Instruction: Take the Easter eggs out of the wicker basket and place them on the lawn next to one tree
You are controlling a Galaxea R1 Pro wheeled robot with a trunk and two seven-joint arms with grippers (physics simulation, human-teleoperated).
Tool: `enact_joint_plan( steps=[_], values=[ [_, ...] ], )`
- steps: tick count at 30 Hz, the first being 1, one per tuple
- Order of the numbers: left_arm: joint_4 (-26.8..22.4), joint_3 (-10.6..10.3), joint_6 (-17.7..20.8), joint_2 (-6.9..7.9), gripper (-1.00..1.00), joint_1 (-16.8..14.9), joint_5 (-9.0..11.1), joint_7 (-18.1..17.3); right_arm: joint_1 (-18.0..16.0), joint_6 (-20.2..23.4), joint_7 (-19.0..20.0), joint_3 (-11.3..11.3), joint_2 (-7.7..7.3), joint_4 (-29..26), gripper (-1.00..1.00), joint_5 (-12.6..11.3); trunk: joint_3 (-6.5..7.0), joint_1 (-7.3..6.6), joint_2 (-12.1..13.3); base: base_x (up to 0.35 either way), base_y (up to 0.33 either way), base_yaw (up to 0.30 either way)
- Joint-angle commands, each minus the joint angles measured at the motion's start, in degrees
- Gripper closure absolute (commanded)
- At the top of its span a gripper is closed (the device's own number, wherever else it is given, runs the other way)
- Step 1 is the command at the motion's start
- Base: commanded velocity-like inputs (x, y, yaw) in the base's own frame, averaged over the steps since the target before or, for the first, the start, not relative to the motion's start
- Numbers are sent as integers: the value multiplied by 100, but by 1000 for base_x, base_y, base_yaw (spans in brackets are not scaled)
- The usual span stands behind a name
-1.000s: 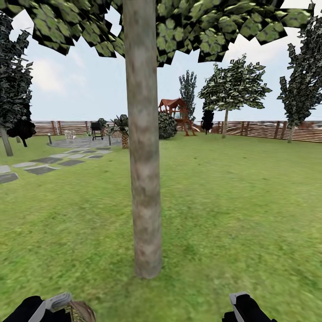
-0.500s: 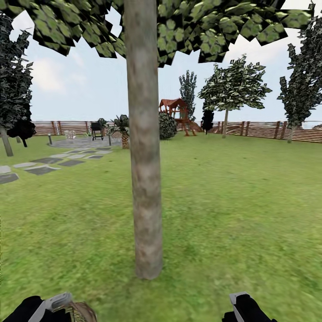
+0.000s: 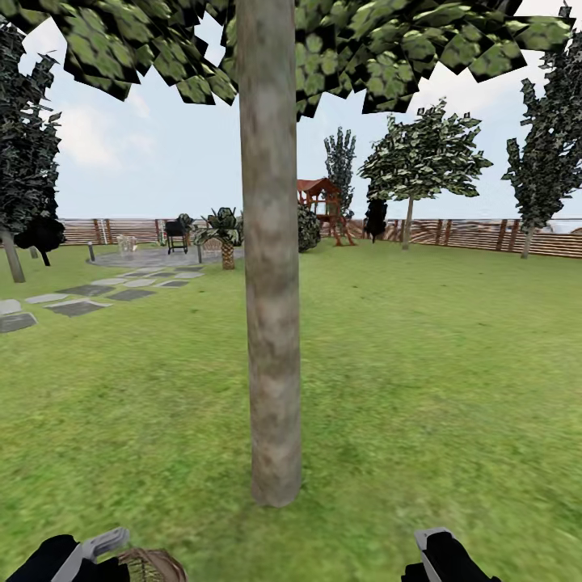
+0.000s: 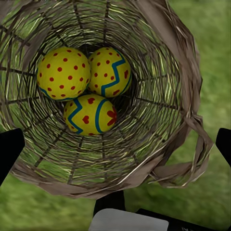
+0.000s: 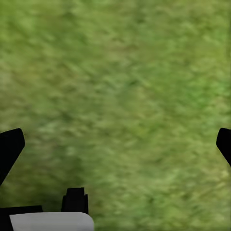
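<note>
Wicker basket (image 4: 159,72) | under left gripper (image 4: 115,144) | three eggs (image 4: 89,84) inside

- The head view looks forward across the lawn (image 3: 420,364), level enough to catch fence (image 3: 477,234) and sky, with the tree (image 3: 273,323) trunk close ahead.
- The left wrist view looks straight down into the wicker basket (image 4: 168,86) from close above, grass at its edges.
- The right wrist view faces bare grass closely.
- All three views share the lawn; the basket's rim also shows at the head view's bottom edge.
</note>
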Motion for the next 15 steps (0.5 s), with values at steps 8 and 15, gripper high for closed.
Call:
enact_joint_plan(
  steps=[8, 15],
  values=[
    [-21, 58, 19, 11, -100, -2, -9, -26, -3, 34, -5, 36, -6, -8, -100, 26, -7, 0, -4, 0, 0, 0],
    [-30, 69, 10, 47, -100, -2, 4, -32, -3, 34, -5, 40, -6, -8, -100, 25, -133, 154, -285, 0, 0, 0]
  ],
)
